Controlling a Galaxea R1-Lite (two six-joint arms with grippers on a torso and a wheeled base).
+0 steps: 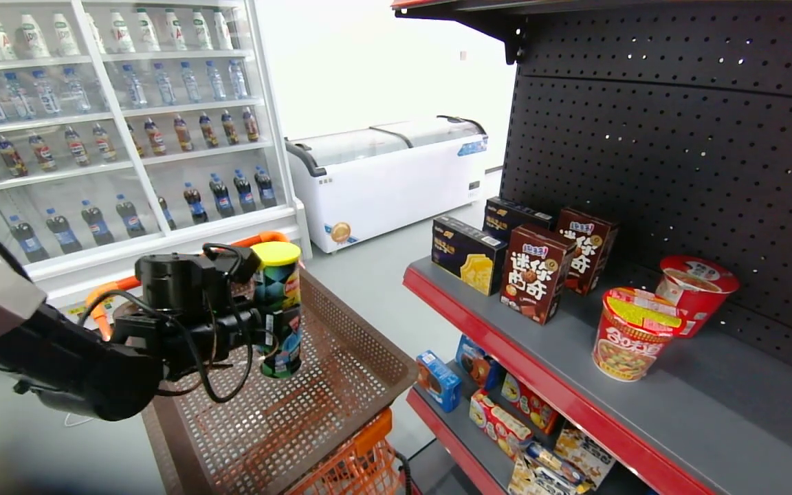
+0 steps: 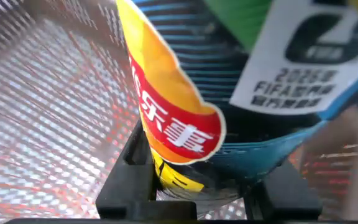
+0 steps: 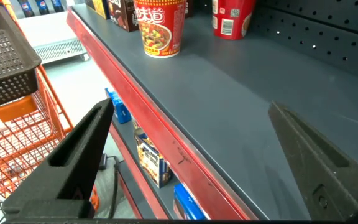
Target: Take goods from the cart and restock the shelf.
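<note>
Chip canister point(image 1: 278, 309) sits upright in our left gripper point(image 1: 267, 338), pincer clamped on its lower body, above the cart basket. We judge it light, stiff and slick-sided, so a mid-body grip suits. Our right gripper point(image 3: 188, 118) hangs spread apart over the shelf's point(image 3: 241, 99) front edge, noodle cups point(image 3: 160, 25) farther along.

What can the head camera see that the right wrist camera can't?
Head camera: the left gripper holding a chip can with a yellow lid over the cart, plus the drinks fridge's upper shelves and the white freezer.
Right wrist camera: the right gripper up close, jaws wide open, over a bare stretch of the shelf.
Both: the two noodle cups, the red-edged shelf and the cart.
</note>
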